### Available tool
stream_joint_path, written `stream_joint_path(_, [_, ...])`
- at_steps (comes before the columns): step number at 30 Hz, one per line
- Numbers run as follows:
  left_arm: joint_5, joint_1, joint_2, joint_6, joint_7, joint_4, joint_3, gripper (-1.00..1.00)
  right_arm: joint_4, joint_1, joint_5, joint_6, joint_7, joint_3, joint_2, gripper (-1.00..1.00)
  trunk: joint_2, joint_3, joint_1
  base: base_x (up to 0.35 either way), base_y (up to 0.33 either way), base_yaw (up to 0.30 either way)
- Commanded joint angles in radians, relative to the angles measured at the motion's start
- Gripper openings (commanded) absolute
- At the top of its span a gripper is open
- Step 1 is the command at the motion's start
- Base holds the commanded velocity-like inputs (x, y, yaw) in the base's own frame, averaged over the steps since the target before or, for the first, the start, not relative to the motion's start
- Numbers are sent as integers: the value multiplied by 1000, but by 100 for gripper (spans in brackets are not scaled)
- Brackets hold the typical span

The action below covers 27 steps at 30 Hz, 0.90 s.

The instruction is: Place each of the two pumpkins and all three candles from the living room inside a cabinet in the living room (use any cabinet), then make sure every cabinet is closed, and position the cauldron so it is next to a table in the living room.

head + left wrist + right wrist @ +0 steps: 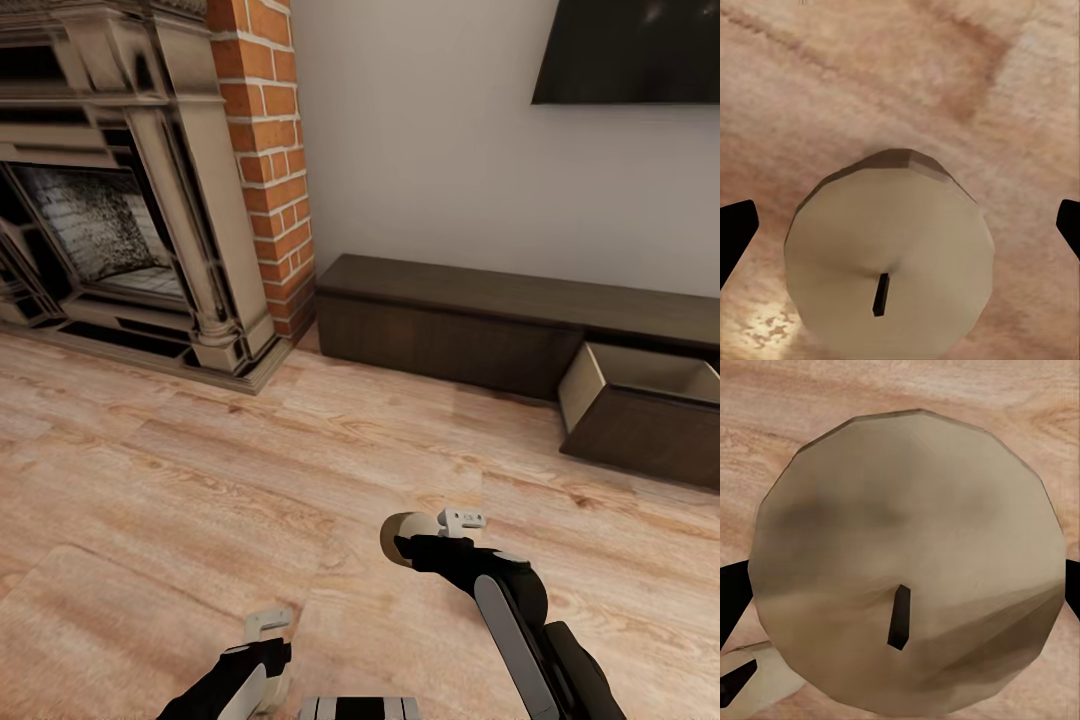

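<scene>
One drawer (pixel 640 395) open, inside bare; each end effector (pixel 400 545) grips candle (pixel 907 555)

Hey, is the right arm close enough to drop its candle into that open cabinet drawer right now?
Probably not. The right gripper holds a candle over bare floor, and the open drawer lies well ahead, off to the right.

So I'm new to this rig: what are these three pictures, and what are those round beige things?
A two-armed wheeled robot in a simulated living room. The large picture looks down from its head: fireplace, long dark cabinet with one drawer pulled open, wood floor. The other two come from cameras by each gripper. Each beige disc is a candle seen end on, wick visible: one between the left gripper's fingers, one in the right gripper. From the head, the right candle is off the floor.
</scene>
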State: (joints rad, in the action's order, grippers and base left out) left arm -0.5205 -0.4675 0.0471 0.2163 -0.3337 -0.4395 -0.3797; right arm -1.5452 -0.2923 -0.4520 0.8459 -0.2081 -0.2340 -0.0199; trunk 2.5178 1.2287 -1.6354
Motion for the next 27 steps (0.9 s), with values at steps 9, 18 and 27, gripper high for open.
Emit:
stream_joint_path(9, [-9, 0, -1, 3, -11, -2, -8, 100, -1, -1, -11, 2, -11, -1, 0, -100, 1, 5, 0, 0, 0, 0])
stream_joint_path(18, [-9, 0, -1, -3, -11, -2, -8, 100, -1, -1, -11, 2, -11, -2, 0, -100, 2, 24, -2, 0, 0, 0])
stream_joint_path(27, [-9, 0, -1, -3, -13, -2, -8, 100, -1, -1, -11, 2, -11, -2, 0, -100, 2, 24, -2, 0, 0, 0])
